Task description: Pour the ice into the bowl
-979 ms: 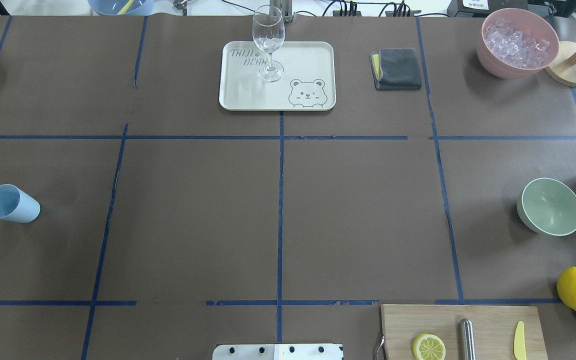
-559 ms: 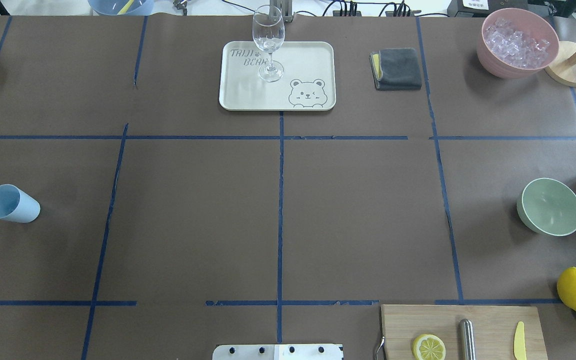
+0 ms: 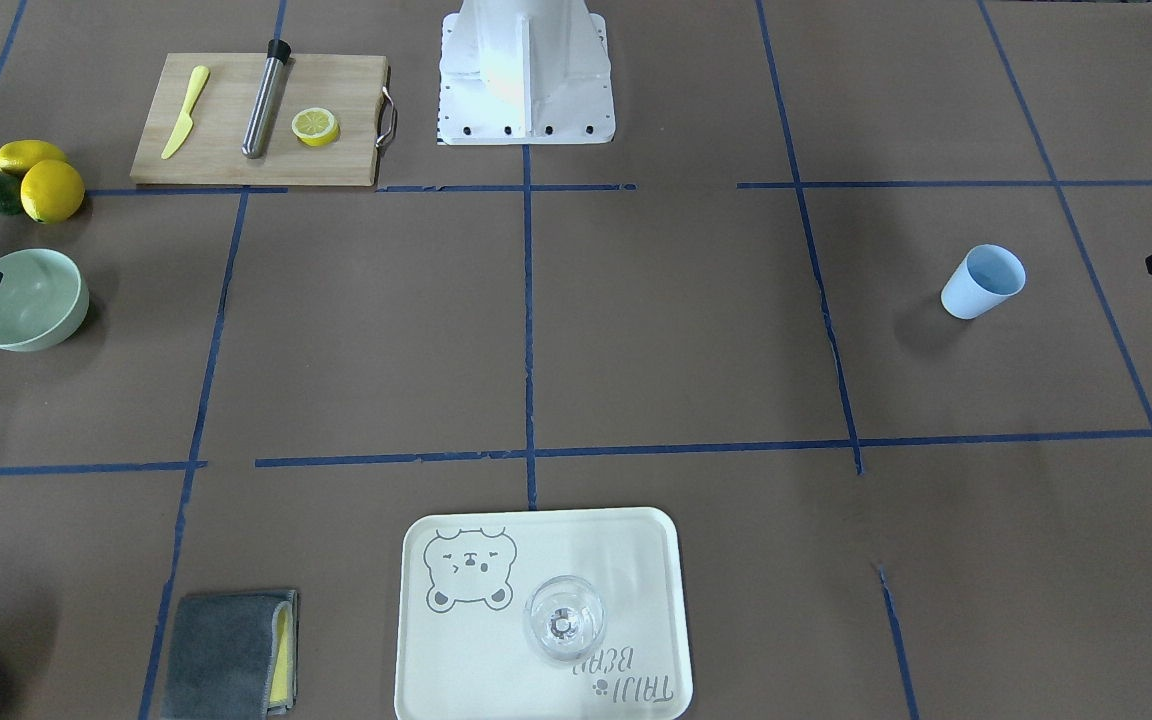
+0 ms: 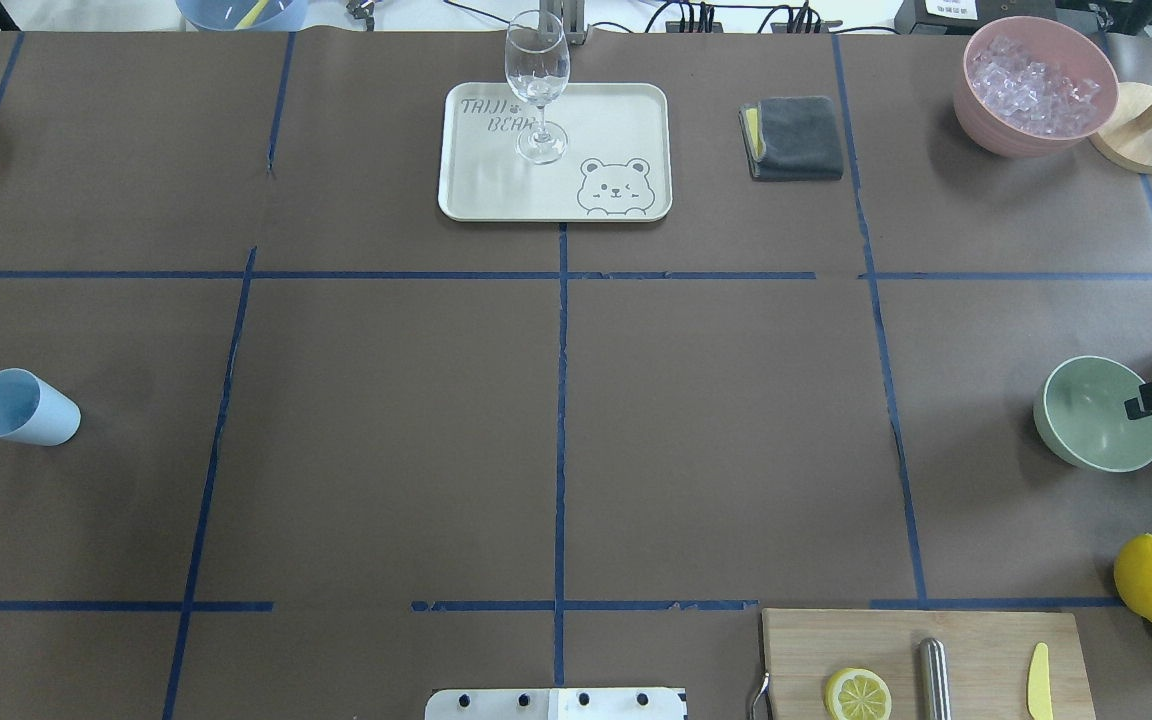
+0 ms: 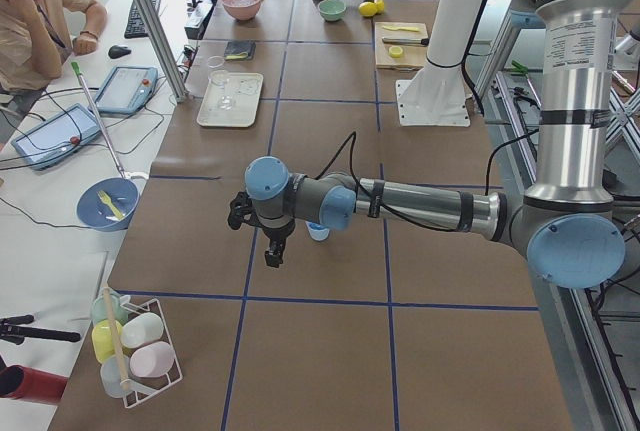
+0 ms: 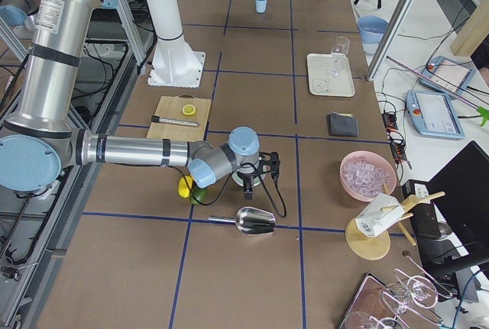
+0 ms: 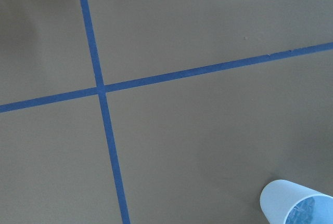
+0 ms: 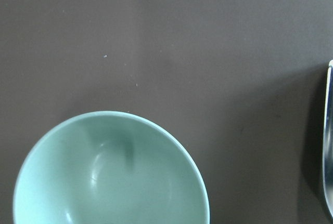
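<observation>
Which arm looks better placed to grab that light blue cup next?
Left. Its end effector hangs near the light blue cup, which seems to hold ice. The right end effector is at the table's other end, over the green bowl's rim.

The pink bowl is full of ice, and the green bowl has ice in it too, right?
Not quite. The green bowl is empty. The right wrist-mounted view looks straight into it and shows only a smooth, bare inside. The rest is right: the pink bowl is full of ice, as the overhead view shows.
</observation>
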Available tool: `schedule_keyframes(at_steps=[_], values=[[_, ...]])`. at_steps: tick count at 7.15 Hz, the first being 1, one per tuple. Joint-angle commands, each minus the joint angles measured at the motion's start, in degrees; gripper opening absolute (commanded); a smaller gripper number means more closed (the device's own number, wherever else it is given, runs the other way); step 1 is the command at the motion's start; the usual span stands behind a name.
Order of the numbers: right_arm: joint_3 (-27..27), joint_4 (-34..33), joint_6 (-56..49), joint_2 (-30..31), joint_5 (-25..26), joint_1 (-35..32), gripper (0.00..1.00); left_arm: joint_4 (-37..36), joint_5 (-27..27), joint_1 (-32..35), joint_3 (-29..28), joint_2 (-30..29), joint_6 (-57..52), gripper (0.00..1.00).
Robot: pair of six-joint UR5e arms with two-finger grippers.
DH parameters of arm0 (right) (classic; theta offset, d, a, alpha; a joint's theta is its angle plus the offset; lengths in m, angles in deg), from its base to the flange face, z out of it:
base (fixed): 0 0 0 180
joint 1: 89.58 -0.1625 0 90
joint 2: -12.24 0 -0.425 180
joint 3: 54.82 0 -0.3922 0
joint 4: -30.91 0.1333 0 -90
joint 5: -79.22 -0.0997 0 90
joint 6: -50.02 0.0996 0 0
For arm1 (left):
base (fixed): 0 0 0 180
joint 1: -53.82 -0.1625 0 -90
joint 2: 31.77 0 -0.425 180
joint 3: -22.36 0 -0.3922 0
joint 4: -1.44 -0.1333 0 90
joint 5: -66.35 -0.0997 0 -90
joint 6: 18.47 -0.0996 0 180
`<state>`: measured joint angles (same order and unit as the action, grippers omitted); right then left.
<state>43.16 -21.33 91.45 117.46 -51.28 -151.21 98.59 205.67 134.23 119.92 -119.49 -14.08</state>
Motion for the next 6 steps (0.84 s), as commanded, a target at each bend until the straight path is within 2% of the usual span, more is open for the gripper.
schedule_keyframes(at_steps=[1,2,3,4,6], values=[[-2.5,0.6,0.2,-0.6,1.2,2.6,0.98,0.2,0.4,0.0,0.0,0.2,0.0,1.0],[-3.7,0.6,0.3,-1.8,1.8,3.0,0.72,0.2,0.4,0.1,0.2,0.2,0.2,1.0],[-5.8,0.7,0.2,-3.6,2.1,3.1,0.24,0.2,0.4,0.1,0.0,0.3,0.0,1.0],[-5.9,0.4,0.3,-4.3,2.0,3.1,0.0,0.2,0.4,0.1,0.0,0.3,0.2,1.0],[-4.0,0.0,0.4,-4.3,1.0,2.9,0.0,0.2,0.4,0.1,0.0,0.3,0.2,1.0]])
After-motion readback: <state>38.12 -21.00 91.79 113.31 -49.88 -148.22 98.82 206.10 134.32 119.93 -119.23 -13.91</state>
